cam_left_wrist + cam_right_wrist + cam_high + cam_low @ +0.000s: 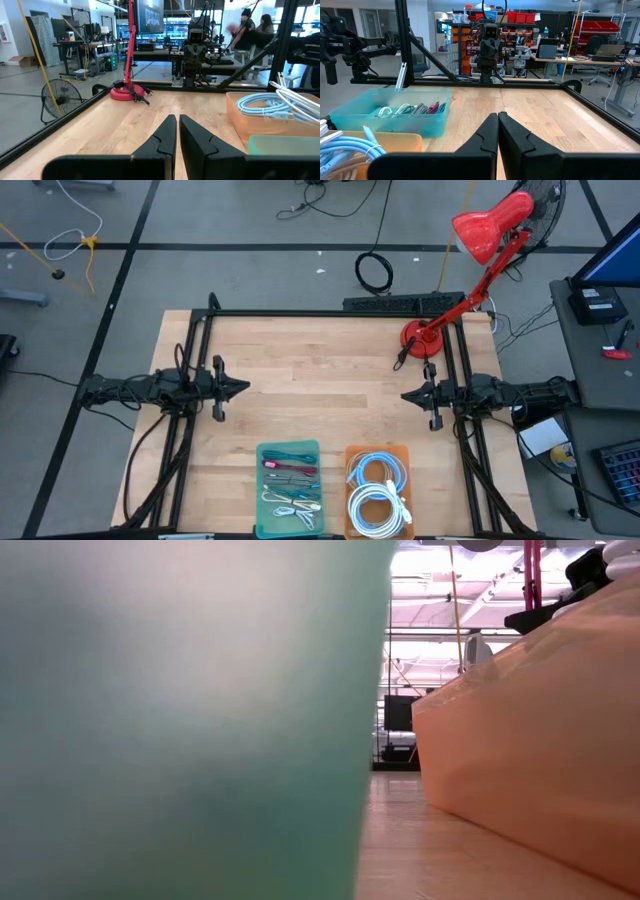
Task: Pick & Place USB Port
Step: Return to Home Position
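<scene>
front edge: green bin [288, 448] with small cables [292, 485] in it, just beside orange bin [378, 448] with a blue cable [378, 470] and a white cable [378, 508] coiled inside | middle: left gripper [245, 388] at the left side of the table [320, 370], fingers closed, holding nothing | right gripper [404, 394] at the right side, fingers closed, holding nothing | back: red lamp [485, 232] by the right back corner

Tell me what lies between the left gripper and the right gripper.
Only bare light wooden table, as the high view shows. The left gripper and right gripper face across it; the green plastic bin and orange plastic bin sit off that line.
</scene>
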